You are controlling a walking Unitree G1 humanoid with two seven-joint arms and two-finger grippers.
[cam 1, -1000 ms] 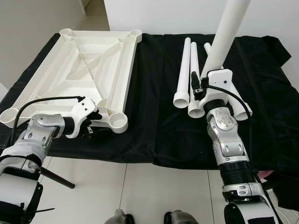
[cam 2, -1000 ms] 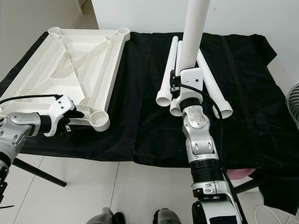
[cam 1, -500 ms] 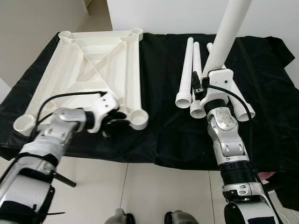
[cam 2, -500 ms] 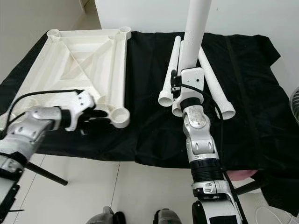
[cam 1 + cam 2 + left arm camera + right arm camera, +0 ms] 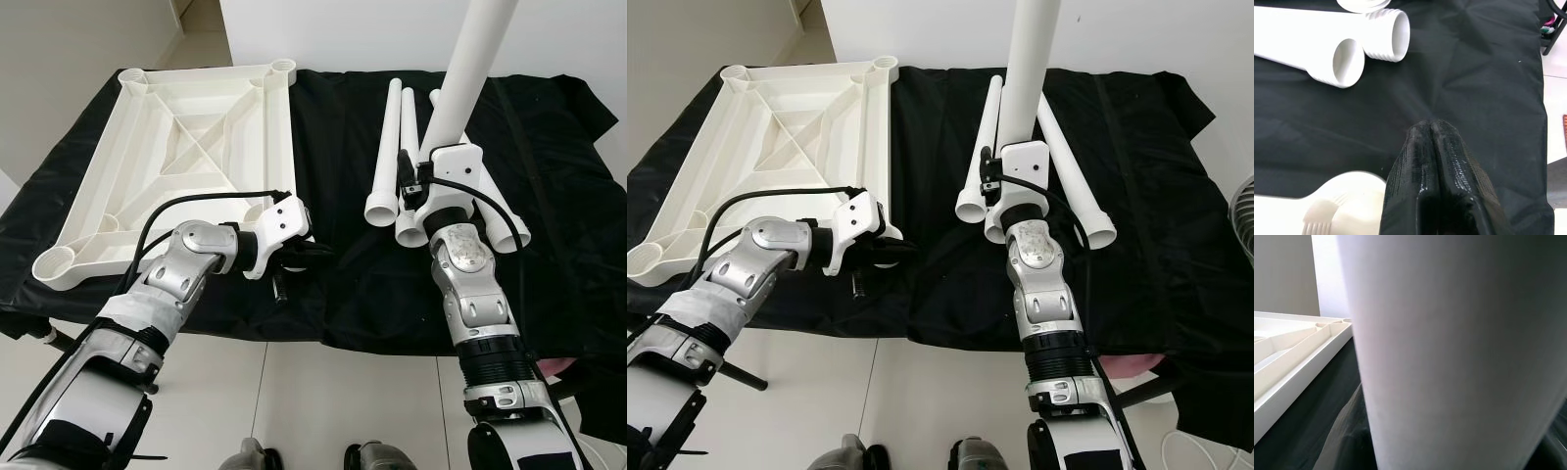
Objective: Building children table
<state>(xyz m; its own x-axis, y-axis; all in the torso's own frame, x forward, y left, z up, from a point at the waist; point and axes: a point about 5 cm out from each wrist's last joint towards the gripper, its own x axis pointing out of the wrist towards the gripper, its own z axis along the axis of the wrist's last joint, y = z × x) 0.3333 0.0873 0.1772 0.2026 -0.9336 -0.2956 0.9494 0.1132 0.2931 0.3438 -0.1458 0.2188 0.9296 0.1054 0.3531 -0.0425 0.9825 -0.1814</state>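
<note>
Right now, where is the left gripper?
The left gripper sits low over the black cloth, fingers shut, beside the white plastic tabletop's near right corner.

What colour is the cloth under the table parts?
The cloth is plain black, without any pattern; the left eye view shows it best.
</note>
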